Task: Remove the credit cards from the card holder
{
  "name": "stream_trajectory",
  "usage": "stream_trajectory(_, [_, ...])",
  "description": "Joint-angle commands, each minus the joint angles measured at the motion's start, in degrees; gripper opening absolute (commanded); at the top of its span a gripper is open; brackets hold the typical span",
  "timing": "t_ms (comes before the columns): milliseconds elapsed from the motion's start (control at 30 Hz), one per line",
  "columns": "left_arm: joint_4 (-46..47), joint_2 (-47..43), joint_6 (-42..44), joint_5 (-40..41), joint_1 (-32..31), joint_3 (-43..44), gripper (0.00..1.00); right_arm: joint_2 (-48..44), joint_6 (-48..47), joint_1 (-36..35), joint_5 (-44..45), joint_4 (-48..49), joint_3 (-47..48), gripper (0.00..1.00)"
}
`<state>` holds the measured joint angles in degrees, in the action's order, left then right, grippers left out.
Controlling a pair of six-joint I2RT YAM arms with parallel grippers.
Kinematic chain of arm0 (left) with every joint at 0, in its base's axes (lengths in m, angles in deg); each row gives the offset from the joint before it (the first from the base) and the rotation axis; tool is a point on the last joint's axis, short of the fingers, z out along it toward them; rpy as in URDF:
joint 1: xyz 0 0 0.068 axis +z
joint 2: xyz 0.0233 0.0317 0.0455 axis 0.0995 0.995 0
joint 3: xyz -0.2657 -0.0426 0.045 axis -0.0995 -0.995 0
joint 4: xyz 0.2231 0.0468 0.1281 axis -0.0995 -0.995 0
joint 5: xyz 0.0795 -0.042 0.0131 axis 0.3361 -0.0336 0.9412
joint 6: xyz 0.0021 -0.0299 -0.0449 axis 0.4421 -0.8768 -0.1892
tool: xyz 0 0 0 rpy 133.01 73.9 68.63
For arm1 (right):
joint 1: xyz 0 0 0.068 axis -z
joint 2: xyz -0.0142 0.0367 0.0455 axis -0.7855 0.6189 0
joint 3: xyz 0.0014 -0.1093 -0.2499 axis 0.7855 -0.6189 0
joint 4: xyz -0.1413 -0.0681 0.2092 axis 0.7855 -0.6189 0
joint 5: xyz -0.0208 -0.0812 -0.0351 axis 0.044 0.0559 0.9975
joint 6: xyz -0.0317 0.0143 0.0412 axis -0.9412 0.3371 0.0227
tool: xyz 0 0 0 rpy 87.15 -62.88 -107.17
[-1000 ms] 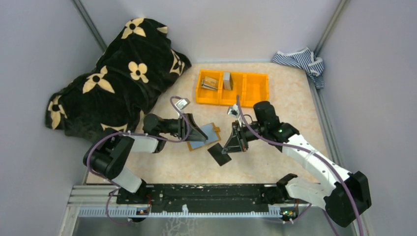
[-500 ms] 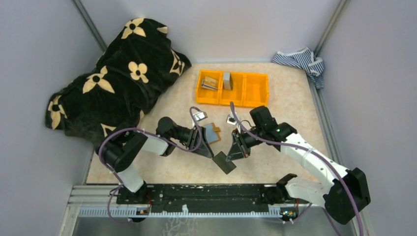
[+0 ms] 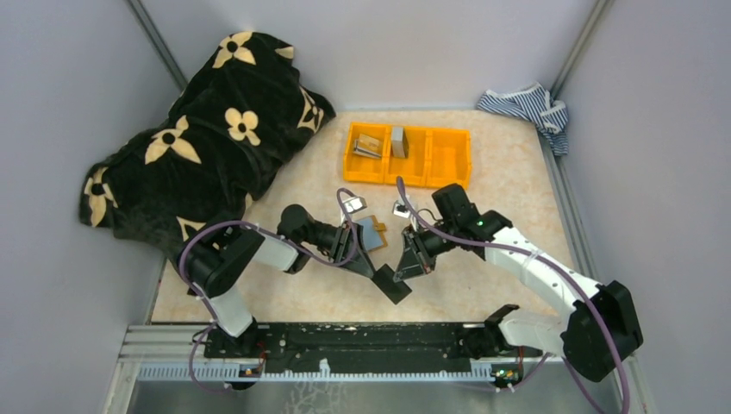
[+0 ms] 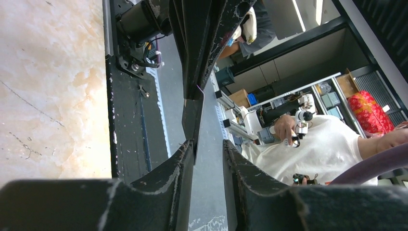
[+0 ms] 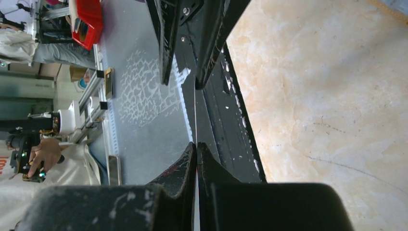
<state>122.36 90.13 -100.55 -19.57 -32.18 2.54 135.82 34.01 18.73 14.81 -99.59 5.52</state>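
Nearby, black card [image 3: 393, 284], card holder [image 3: 371, 231], orange bin [image 3: 449, 157]

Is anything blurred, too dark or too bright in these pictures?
Top external: even, soft light, sharp, only faint shadows on the tabletop. Left wrist: the left pincer near the lens is dark and soft, the black card beyond it sharper; ceiling lamps glare white. Right wrist: the right pincer is dark and blurred, the tabletop bright but readable.

The card [image 3: 394, 283] sits before the card holder [image 3: 372, 231], the bin [image 3: 379, 178] behind both
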Motion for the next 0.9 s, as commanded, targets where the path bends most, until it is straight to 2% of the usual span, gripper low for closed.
stream_trajectory(0, [16.52, 1.53, 0.83, -1.39, -0.34, 1.48, 0.33, 1.38, 0.28, -0.88, 0.43, 2.86, 3.88, 0.0])
stream_trajectory(467, [16.53, 2.36, 0.66, -1.26, -0.34, 1.76, 0.21, 3.26, 2.25, -1.15, -0.54, 6.87, 4.32, 0.0])
stream_trajectory(533, [16.59, 2.72, 0.68, -1.22, -0.34, 1.75, 0.15, 3.21, 2.63, -1.15, -0.64, 7.15, 4.2, 0.0])
stream_trajectory(633, [16.56, 2.96, 0.8, -1.31, -0.34, 1.81, 0.0, 2.99, 2.96, -1.15, -0.67, 7.8, 3.84, 0.0])
stream_trajectory(800, [16.62, 3.04, 1.1, -1.04, -0.26, 1.83, 0.0, 1.88, 3.29, -1.15, 0.78, 8.77, 4.07, 0.0])
stream_trajectory(867, [16.62, 3.25, 1.14, -0.61, -0.18, 1.83, 0.0, -0.3, 4.41, -1.15, 6.02, 10.79, 4.18, 0.04])
